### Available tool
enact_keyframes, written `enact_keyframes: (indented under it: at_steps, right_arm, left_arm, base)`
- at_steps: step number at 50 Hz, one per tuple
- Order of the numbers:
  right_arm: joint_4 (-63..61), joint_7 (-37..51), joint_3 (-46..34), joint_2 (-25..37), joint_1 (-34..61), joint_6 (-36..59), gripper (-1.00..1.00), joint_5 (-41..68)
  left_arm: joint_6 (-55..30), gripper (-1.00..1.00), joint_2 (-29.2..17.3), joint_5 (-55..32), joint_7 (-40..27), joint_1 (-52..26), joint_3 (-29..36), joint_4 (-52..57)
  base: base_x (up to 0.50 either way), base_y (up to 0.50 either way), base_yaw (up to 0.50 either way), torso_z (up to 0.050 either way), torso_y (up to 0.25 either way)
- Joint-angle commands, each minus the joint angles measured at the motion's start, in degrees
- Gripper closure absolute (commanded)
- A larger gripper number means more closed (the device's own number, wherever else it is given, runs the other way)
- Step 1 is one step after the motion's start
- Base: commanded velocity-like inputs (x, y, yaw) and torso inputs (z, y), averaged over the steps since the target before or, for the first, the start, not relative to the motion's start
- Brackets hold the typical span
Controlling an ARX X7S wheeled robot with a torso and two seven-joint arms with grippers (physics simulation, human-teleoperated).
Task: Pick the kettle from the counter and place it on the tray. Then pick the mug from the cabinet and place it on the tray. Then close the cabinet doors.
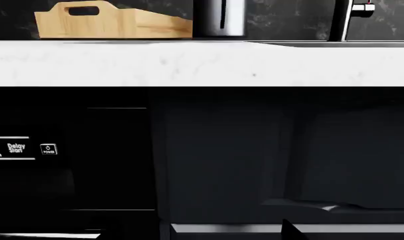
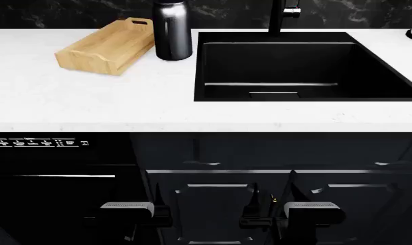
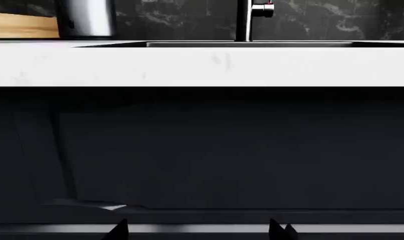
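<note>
A tall glossy black kettle (image 2: 172,30) is stood at the white marble-look counter's (image 2: 90,102) back edge, between a light wooden tray (image 2: 107,47) and a black recessed sink (image 2: 294,66). Open worktop is left along the counter's front edge. A black faucet (image 2: 282,15) is set behind the sink.

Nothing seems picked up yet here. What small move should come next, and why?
Probably raise the left gripper toward the kettle. Both grippers hang low in front of the lower cabinets, holding nothing, while the kettle stands on the counter beside the tray, nearer the left arm.
</note>
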Motion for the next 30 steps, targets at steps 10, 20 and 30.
enact_keyframes:
  at_steps: [10,20,30]
  right_arm:
    - [-3.7,3.0,-2.6,2.6,-1.0,1.3,-1.0,2.7]
    - [-9.9,4.6,-3.7,4.0,-2.7,2.9,-1.0,2.9]
    - [-16.8,5.8,-4.4,5.2,-4.3,5.4,-1.0,3.5]
  left_arm:
    - [0.4,-1.0,-2.4,-2.5,-3.6,0.1,2.8,1.6]
    - [-8.9,-1.0,-4.9,-3.9,-4.4,-2.0,3.6,16.2]
    - [-54.2,-1.0,-8.5,-6.3,-6.0,-35.2,2.7,42.6]
  base:
    - [0.0,0.0,0.0,0.0,0.0]
    - [0.0,0.0,0.0,0.039,0.0]
    - [0.0,0.0,0.0,0.05,0.0]
